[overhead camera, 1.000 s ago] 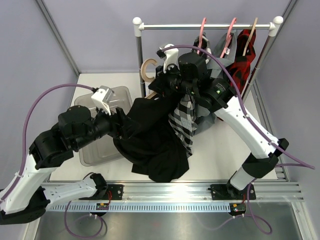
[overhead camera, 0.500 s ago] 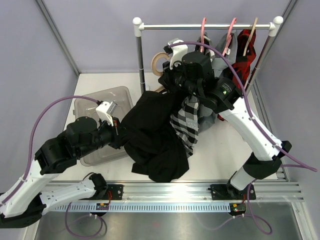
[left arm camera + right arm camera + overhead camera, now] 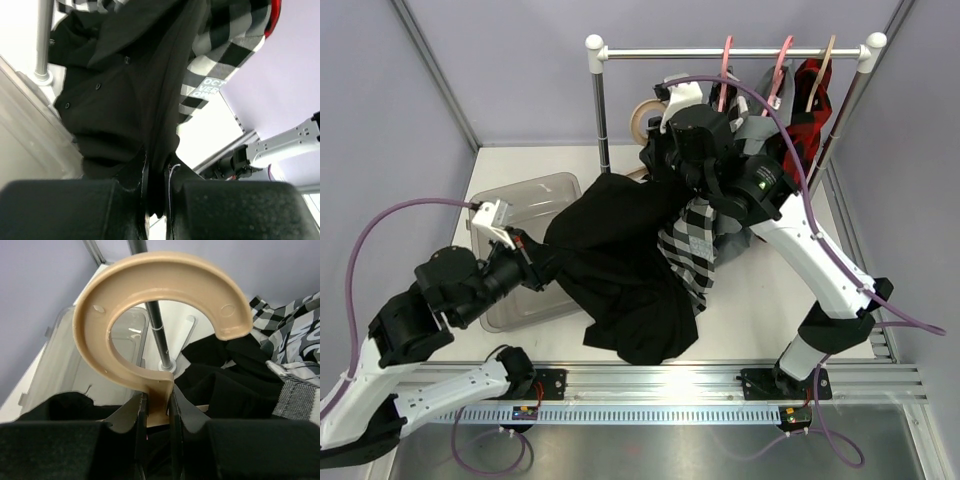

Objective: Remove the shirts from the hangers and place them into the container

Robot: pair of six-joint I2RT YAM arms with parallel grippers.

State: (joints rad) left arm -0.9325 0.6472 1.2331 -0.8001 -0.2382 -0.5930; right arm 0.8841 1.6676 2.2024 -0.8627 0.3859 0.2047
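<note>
The left gripper (image 3: 156,174), pinched shut on a fold of the black shirt (image 3: 620,245), has drawn back leftward over the container (image 3: 535,188), pulling the cloth to the bin's right edge. The black-and-white plaid shirt (image 3: 685,245) hangs against the black one. The right gripper (image 3: 156,410), clamped on the tan hanger (image 3: 160,305) just below its hook, has lifted it nearer the rail (image 3: 720,52).
</note>
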